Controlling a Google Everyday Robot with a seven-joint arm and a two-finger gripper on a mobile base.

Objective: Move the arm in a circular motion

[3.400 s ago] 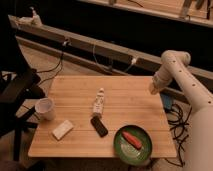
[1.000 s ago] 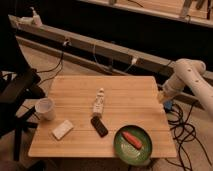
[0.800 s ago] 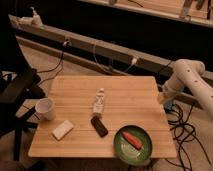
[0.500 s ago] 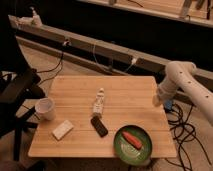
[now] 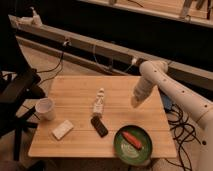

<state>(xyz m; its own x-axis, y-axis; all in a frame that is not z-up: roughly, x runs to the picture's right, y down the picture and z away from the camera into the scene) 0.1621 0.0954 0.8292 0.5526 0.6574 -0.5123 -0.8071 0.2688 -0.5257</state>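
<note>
The cream-white arm [image 5: 172, 90] reaches in from the right edge, bends at a rounded joint [image 5: 151, 70] and points its narrow tapered tip down. The gripper [image 5: 134, 103] at that tip hangs over the right part of the wooden table [image 5: 75, 90], above and a little left of the green plate [image 5: 132, 144]. It holds nothing that I can see.
On the table stand a small white bottle [image 5: 99, 102], a dark flat object [image 5: 99, 126], a white block [image 5: 62, 129] and a white cup [image 5: 45, 108]. The green plate holds a red item [image 5: 132, 139]. A black chair [image 5: 17, 95] stands left; cables hang right.
The arm has swung left from beyond the table's right edge to over the table top. Its tip now hangs further in. The objects on the table have not moved.
</note>
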